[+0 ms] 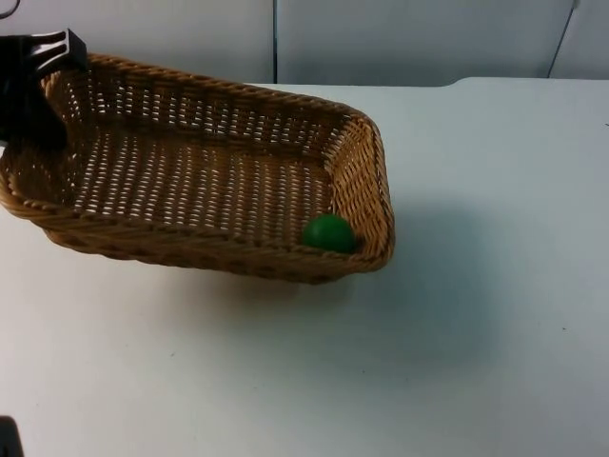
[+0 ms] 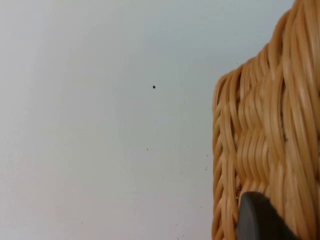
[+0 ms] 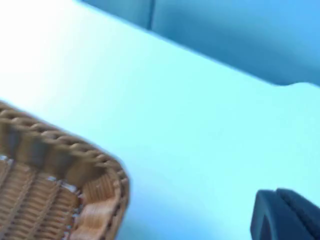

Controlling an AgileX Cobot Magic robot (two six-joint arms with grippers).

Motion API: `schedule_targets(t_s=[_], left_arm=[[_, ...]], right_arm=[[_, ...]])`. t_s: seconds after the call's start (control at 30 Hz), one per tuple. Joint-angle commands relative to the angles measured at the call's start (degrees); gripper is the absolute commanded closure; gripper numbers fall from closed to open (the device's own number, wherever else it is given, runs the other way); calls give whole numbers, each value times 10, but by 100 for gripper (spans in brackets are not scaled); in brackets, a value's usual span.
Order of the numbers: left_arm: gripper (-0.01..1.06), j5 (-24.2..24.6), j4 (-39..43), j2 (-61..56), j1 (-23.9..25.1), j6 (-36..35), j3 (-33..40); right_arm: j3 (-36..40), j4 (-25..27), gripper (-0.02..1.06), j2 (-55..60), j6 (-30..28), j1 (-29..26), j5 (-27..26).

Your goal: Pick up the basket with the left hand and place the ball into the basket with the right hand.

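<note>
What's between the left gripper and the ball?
In the top view, only the basket's bare woven floor: the left gripper holds its far-left rim, and the ball sits in its near-right corner.

No readable text, label, brand, number or sign appears on anything in these views.

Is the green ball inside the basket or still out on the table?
Inside. The green ball lies in a corner of the basket, against its woven wall, while the left gripper holds the opposite end.

The tilted brown wicker basket (image 1: 190, 171) holds a green ball (image 1: 329, 233) in its lowest corner.
</note>
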Motion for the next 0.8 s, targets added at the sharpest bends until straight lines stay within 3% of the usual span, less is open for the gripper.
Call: schedule_targets(t_s=[0.0,0.5,0.77], left_arm=[[105,-6,-17,-8,-2,-7,0],[105,-5,-72,-3,-3,-7,0],[105,-6,-95,46,-3,54,0]], right_arm=[[-4,-7,105,-18,1,-8,6],[-4,-7,105,-40,-12,-9,42],[-4,-7,105,-40,-12,-9,42]])
